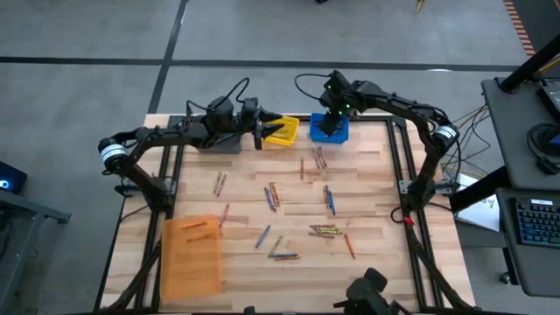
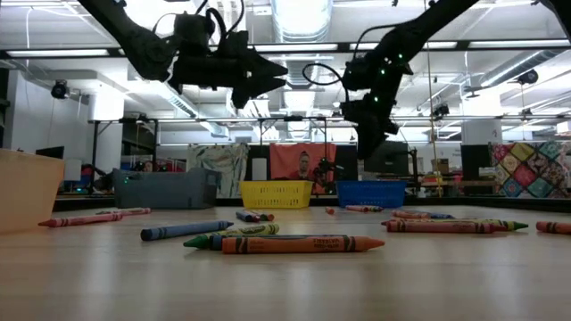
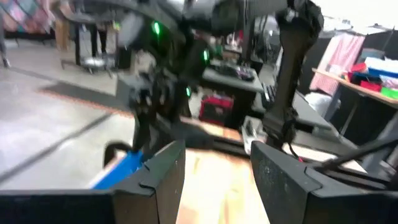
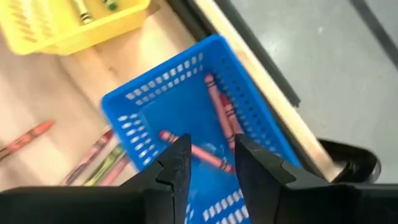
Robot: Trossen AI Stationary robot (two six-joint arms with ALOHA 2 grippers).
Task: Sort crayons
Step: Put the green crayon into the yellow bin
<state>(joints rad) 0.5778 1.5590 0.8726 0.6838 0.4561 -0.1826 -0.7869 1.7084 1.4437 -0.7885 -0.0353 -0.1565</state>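
We see the right gripper hanging over the blue bin at the table's far edge, its jaws released with a narrow gap and nothing between them. Directly beneath that gap lies a red crayon on the bin floor, and 2 more reddish crayons lie along the bin's side wall; the right wrist view shows these best, since the high view's arm covers part of the bin. The left gripper hovers over the yellow bin just beside the blue one, jaws spread and empty. The loose crayons lie scattered across the table's middle and near half. The low view shows a red cloth with a printed figure hanging behind the bins. An orange bin sits at the near left corner.
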